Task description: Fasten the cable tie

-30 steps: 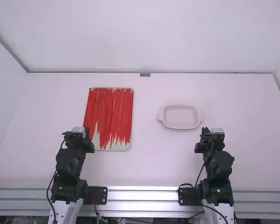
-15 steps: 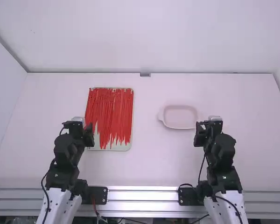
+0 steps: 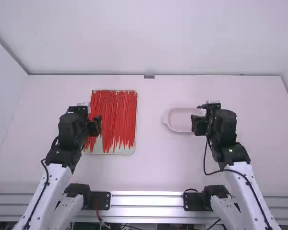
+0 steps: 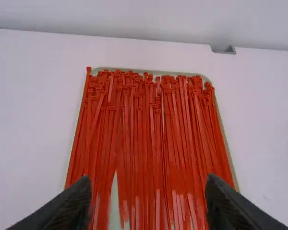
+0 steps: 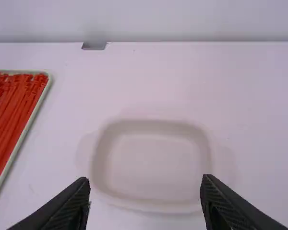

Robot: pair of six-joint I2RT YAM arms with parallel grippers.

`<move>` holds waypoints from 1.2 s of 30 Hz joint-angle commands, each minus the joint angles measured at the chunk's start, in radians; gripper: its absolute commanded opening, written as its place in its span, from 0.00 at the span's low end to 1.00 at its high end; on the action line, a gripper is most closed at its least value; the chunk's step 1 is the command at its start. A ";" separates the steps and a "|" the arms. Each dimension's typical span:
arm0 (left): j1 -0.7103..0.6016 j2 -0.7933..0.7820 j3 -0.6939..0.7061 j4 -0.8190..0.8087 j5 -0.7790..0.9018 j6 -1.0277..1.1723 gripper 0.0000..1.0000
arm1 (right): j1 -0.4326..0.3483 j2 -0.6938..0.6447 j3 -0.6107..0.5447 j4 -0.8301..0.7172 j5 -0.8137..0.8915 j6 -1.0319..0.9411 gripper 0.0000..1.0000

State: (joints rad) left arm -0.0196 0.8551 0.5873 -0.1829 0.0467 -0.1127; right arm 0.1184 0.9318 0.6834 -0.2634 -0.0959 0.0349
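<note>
**Hovering both grippers open, cable ties untouched on tray**

I have the left gripper (image 3: pixel 93 127) over the near left part of the tray (image 3: pixel 107 147), above the tie tails. In the left wrist view its fingers (image 4: pixel 77 203) are spread wide with nothing between them but the ties below. The red cable ties (image 3: pixel 113 119) lie in a thick loose layer on the tray, running lengthwise, heads toward the far edge, tails ragged at the near end. None is looped or fastened that I can see.

I have the right gripper (image 3: pixel 197 125) at the near right side of the white two-handled dish (image 3: pixel 182 111). In the right wrist view its fingers (image 5: pixel 69 208) are also spread apart and hold nothing. I see nothing inside the dish.

The tray and the dish sit well apart on the white table (image 3: pixel 240 96), tray to the left, dish to the right. A small grey bracket (image 3: pixel 149 76) sits at the table's far edge.
</note>
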 commanded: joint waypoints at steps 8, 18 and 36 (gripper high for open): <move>-0.013 0.219 0.177 -0.073 0.024 -0.020 0.80 | 0.036 0.234 0.212 -0.106 -0.072 0.009 0.80; -0.017 0.395 0.376 -0.227 0.034 0.022 0.93 | 0.060 0.357 0.354 -0.217 -0.131 0.009 0.92; -0.019 0.524 0.493 -0.370 -0.033 0.006 0.99 | 0.165 0.441 0.424 -0.266 0.029 -0.010 0.99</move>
State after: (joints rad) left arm -0.0311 1.3617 1.0550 -0.5495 0.0212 -0.1059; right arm 0.2794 1.3701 1.0698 -0.5331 -0.0872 0.0288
